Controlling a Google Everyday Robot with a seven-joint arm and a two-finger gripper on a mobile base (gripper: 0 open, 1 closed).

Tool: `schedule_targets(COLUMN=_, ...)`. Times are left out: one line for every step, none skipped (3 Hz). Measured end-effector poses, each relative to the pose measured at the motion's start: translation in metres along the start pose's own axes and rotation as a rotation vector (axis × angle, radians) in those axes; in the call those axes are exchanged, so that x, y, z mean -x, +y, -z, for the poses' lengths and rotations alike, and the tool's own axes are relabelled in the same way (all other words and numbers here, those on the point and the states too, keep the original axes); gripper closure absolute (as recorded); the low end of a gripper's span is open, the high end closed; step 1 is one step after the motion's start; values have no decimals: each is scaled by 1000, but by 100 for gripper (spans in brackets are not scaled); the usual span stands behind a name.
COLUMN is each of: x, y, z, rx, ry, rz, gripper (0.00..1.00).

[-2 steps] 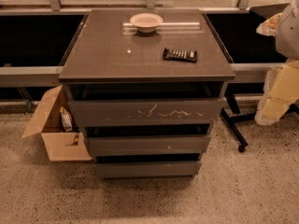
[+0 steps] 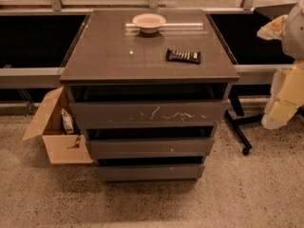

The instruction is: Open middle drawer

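Worryingly, the claw (image 2: 278,110), fully apart, hangs beyond the bench's (image 2: 109,56) right edge and might snag the scratched drawer (image 2: 147,114), not the middle drawer (image 2: 149,147).

- middle drawer (image 2: 149,147): wide, dark grey, flat front, no handle, one tiny pale speck
- sits level under the scratched front (image 2: 147,114), dark gap between them
- hand (image 2: 271,28) is off at the far right, well apart from it

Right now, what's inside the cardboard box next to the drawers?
A crinkly snack bag stands inside the cardboard box. Its front wall hides the bottom. The gripper hangs at the right edge, away from the middle drawer.
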State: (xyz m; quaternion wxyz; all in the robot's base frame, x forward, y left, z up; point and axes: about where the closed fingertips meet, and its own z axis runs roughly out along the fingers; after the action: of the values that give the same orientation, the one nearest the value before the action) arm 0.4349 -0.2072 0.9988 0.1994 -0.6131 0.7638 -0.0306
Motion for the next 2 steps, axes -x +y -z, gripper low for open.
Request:
schedule_targets(x=8, y=9, z=-3, rx=82, ry=-95, rz=49, gripper=0)
schedule_targets(x=-32, y=40, z=96, rx=-1, ry=-175, rz=59, gripper=0)
